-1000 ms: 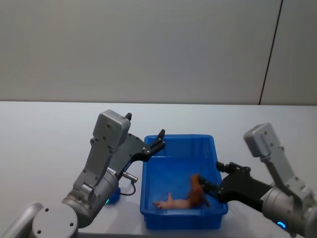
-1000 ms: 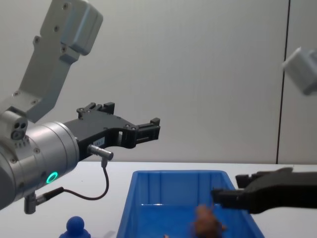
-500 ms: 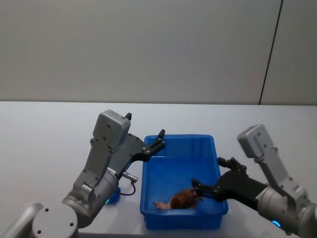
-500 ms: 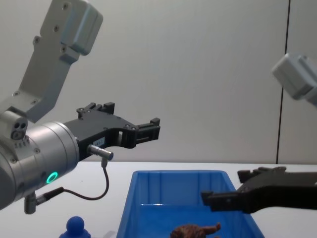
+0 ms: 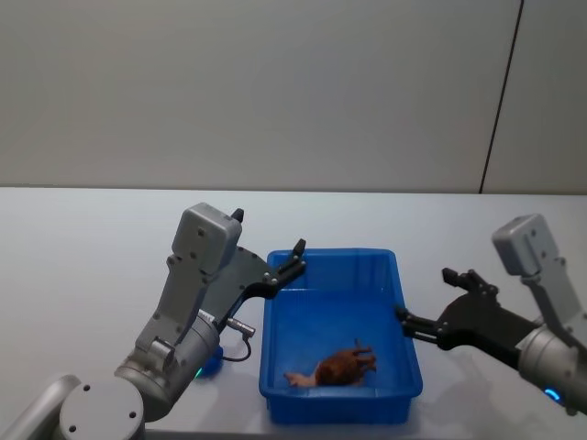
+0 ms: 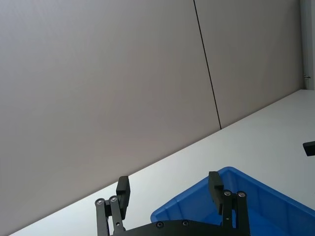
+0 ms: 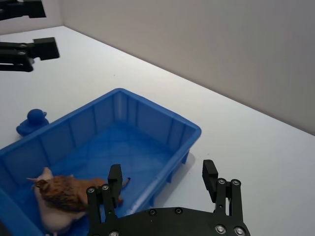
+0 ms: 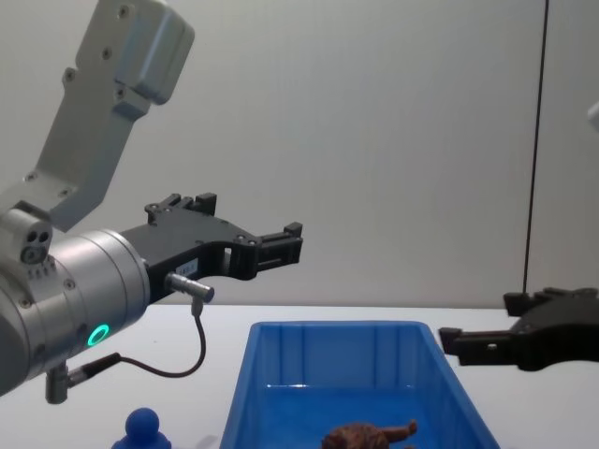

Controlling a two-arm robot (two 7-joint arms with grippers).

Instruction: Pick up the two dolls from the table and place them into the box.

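Observation:
The brown lion doll (image 5: 341,366) lies on its side on a pale pink doll in the blue box (image 5: 336,255), also seen as the lion (image 7: 62,199) (image 8: 369,436). My right gripper (image 5: 425,295) (image 7: 162,169) (image 8: 480,318) hovers open and empty just outside the box's right wall. The blue doll (image 5: 210,364) (image 7: 31,122) (image 8: 142,428) stands on the white table (image 5: 83,275) left of the box, partly hidden by my left arm. My left gripper (image 5: 269,231) (image 6: 169,182) (image 8: 253,215) is held open and empty above the box's far left corner.
A grey wall with a dark vertical seam (image 5: 500,101) rises behind the table. A thin cable (image 8: 197,346) loops from the left wrist near the box's left wall. Bare tabletop (image 7: 256,147) spreads right of the box.
My right gripper let go of the lion, which dropped onto the pale pink doll in the box and lies on its side. The gripper then drew back rightward out of the box. The left arm stayed still.

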